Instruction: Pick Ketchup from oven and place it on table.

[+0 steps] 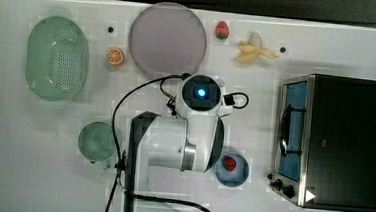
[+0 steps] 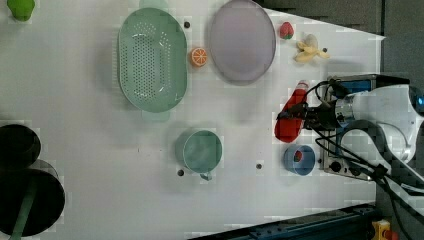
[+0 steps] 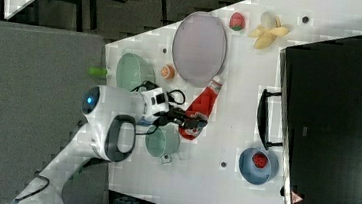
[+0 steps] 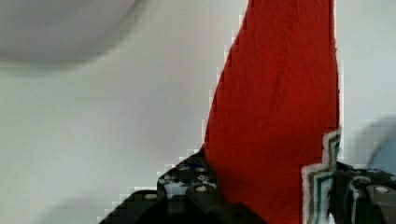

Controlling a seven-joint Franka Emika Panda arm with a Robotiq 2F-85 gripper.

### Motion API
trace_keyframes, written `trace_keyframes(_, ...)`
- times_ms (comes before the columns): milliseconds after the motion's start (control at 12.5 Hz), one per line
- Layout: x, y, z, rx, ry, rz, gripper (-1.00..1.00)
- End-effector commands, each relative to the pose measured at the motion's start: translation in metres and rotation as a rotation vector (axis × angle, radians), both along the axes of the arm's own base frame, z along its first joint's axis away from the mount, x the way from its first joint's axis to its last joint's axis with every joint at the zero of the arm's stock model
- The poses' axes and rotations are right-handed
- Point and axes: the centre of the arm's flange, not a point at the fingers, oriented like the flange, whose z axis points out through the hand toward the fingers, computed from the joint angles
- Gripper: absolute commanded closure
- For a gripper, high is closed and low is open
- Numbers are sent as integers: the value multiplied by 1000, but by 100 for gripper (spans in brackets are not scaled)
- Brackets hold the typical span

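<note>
Red Ketchup [image 4: 275, 116] bottle clamped in the jaws, out over the white bench [image 2: 75, 165].

Gripper [image 3: 192, 122] holds the bottle by its lower body, its cap end near the purple plate [image 3: 199, 48] in the right view. Bottle sits between that plate and the blue bowl [image 2: 300, 160], clear of the oven [image 3: 338, 122], whose door looks closed.
</note>
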Motion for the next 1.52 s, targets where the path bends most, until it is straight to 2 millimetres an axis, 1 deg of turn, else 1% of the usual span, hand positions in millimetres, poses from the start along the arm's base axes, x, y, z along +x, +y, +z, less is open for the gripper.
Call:
trace_keyframes(80,-11,-19,-30,-29,-43,-53,-29)
trace_keyframes(160,-14,-22,-39,-34,-48,-58,-29)
trace_keyframes(240,-15,-25,-47,-40,-60,-63,-35)
trace_keyframes(400,-16,-26,-57,-45,-70,-63,-76)
trace_keyframes(480,-15,-27,-54,-45,-75,-69,-100)
trace_keyframes(560,-10,-28,-43,-44,-97,-82,-100)
trace_keyframes(640,-2,-30,-24,-42,-129,-119,-100)
trace_keyframes(720,5,-34,2,-37,-154,-181,-100)
trace_keyframes(800,13,-36,33,-28,-175,-243,-100)
trace_keyframes(960,26,-37,106,-5,-186,-314,-100)
trace_keyframes(1200,37,-41,222,20,-187,-372,-100)
trace_keyframes(1280,39,-44,258,18,-187,-393,-100)
trace_keyframes(1360,36,-47,285,-3,-147,-394,-100)
trace_keyframes(1520,30,-54,330,-51,-98,-408,-100)
